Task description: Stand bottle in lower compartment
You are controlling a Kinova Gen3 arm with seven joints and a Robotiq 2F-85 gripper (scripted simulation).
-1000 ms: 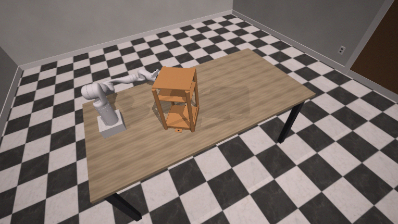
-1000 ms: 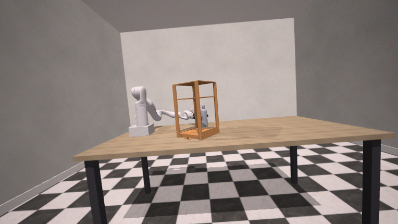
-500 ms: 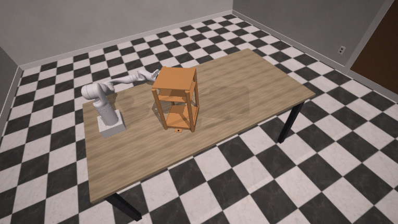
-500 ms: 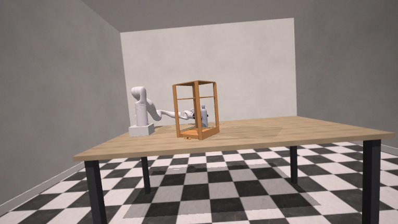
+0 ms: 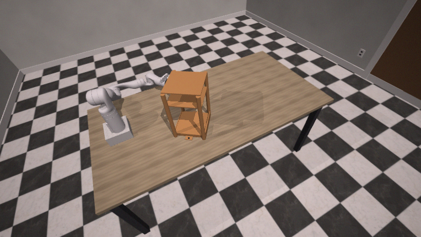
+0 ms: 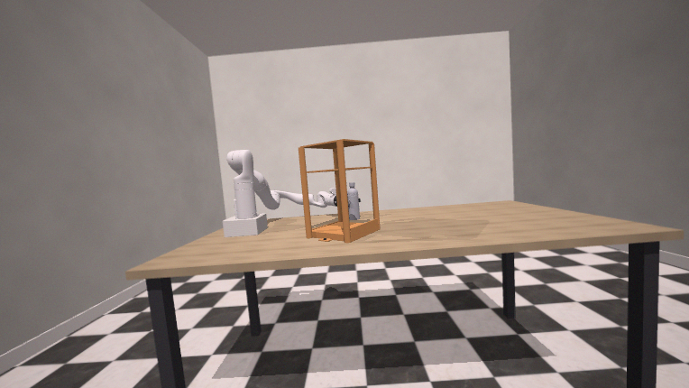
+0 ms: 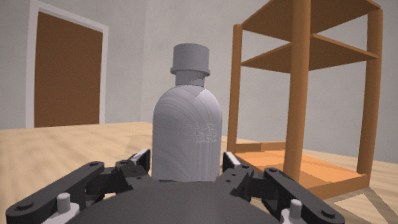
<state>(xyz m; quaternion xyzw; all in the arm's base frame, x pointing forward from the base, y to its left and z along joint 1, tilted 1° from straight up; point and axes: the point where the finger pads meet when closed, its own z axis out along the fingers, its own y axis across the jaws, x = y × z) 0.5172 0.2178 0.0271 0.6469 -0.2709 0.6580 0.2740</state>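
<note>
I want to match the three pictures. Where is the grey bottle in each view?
Top: not visible; the shelving unit hides it.
Exterior: bottle behind the unit's posts, right of centre.
Wrist: centre, upright, between the open fingers.
Shared landmark: the orange shelving unit.
</note>
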